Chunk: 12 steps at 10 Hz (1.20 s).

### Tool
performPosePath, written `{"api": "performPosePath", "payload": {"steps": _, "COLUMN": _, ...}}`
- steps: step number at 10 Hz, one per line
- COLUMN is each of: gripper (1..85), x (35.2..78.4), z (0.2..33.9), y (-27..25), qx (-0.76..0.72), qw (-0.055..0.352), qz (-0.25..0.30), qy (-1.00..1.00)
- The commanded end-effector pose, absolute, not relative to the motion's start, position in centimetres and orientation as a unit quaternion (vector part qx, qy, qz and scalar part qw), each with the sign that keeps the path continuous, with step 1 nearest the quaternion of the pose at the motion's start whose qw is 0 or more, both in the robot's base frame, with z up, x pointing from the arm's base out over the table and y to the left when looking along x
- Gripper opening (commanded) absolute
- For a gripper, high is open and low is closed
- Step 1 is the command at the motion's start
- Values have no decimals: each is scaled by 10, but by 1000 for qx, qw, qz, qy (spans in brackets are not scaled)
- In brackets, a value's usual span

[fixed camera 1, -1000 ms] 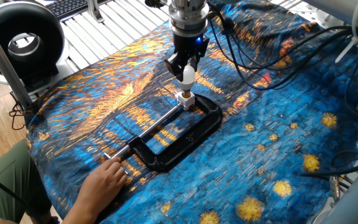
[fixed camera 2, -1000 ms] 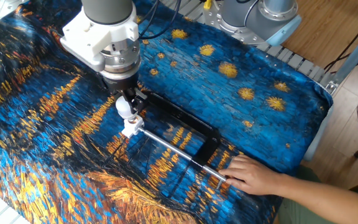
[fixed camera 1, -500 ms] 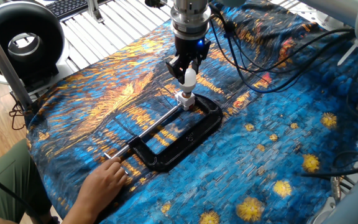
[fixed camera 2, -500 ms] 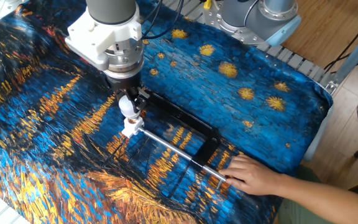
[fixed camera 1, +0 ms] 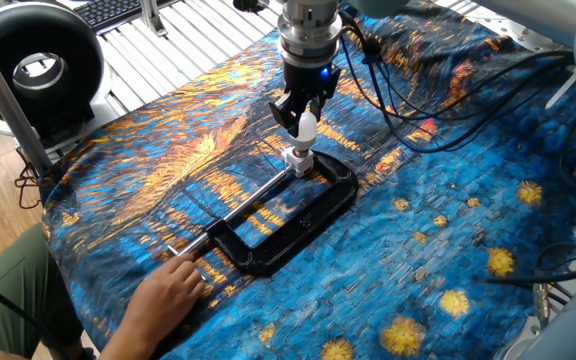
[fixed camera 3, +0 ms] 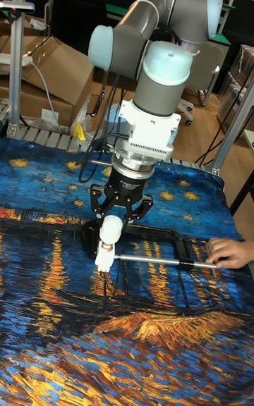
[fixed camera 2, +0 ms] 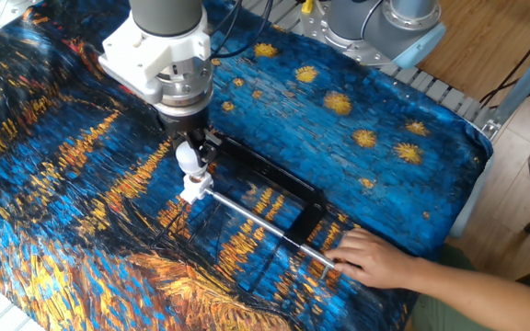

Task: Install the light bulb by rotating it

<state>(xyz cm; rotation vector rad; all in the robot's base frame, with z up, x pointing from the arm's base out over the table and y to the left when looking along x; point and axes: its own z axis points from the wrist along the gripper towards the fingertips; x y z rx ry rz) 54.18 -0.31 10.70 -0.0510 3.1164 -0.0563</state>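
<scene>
In one fixed view we see the gripper (fixed camera 1: 305, 118) closed around the light bulb (fixed camera 1: 307, 126) above the white socket base (fixed camera 1: 297, 158), its neck hidden; the other fixed view crops the person's hand (fixed camera 2: 374, 260); the tall fixed view shows no legible writing.

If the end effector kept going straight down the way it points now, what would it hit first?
Most likely the white socket base, directly beneath the light bulb held in the end effector. The base sits at the black C-clamp on the painted cloth. Whether bulb and base already touch is unclear.
</scene>
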Motion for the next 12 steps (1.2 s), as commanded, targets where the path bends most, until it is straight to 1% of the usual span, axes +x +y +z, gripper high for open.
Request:
{"api": "performPosePath", "payload": {"steps": 1, "gripper": 10, "x": 544, "z": 106, "y": -1, "qx": -14, "qw": 16, "qz": -10, "qy": 1000}}
{"api": "performPosePath", "payload": {"steps": 12, "gripper": 10, "x": 547, "z": 92, "y": 1, "qx": -9, "qw": 30, "qz": -7, "qy": 999}}
